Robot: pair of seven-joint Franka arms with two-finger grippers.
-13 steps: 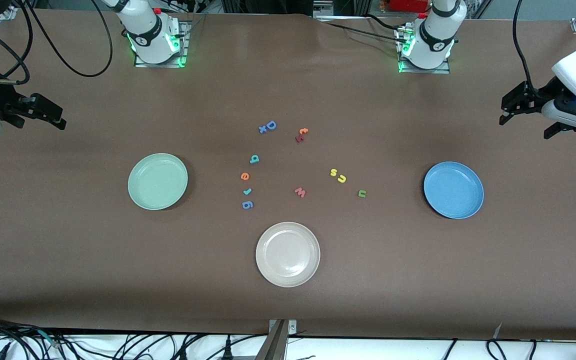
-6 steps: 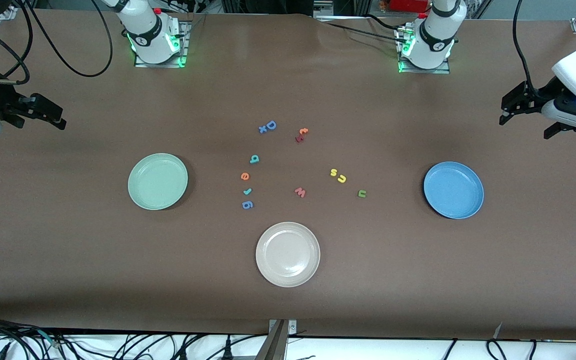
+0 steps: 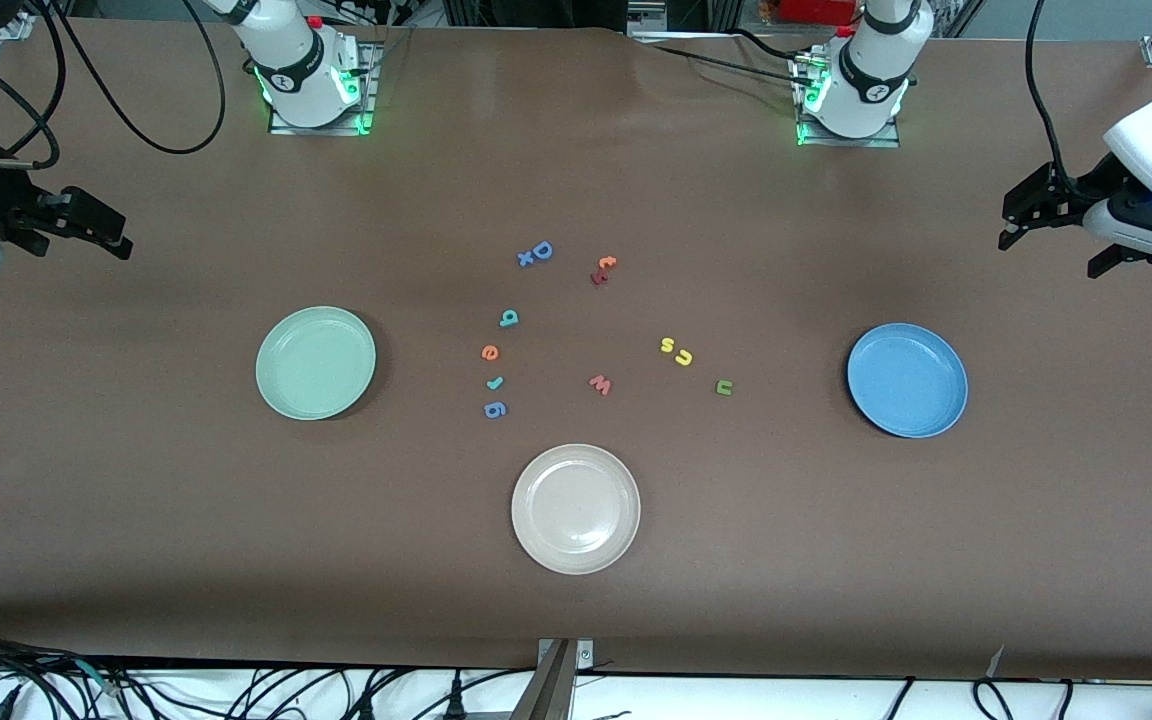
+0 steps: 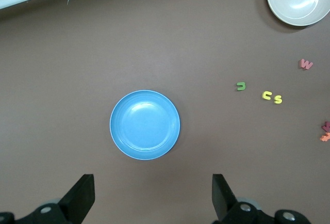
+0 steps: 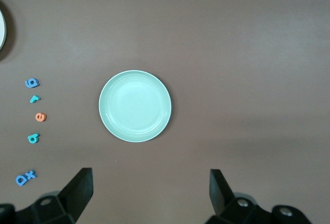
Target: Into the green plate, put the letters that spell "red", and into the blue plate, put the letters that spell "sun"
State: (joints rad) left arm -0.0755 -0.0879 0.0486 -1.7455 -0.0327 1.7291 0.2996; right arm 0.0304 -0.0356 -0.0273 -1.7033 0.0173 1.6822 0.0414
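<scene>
The teal d [image 3: 509, 319], orange e [image 3: 490, 352] and teal r [image 3: 495, 382] lie in a short column mid-table, beside the green plate [image 3: 316, 362]. A yellow s [image 3: 667, 345], a yellow curved letter [image 3: 683, 357] and a green letter [image 3: 724, 387] lie nearer the blue plate [image 3: 907, 380]. Both plates hold nothing. My left gripper [image 3: 1054, 252] hangs open above the table's left-arm end, looking down on the blue plate [image 4: 145, 125]. Over the right-arm end, my right gripper [image 3: 114, 232] is open too, with the green plate [image 5: 135, 106] below it.
A cream-white plate [image 3: 576, 508] sits nearest the front camera. Other letters lie among the rest: a blue g [image 3: 495, 409], a red w [image 3: 601, 384], a blue D [image 3: 542, 250] with an x, and an orange and a red letter [image 3: 603, 269].
</scene>
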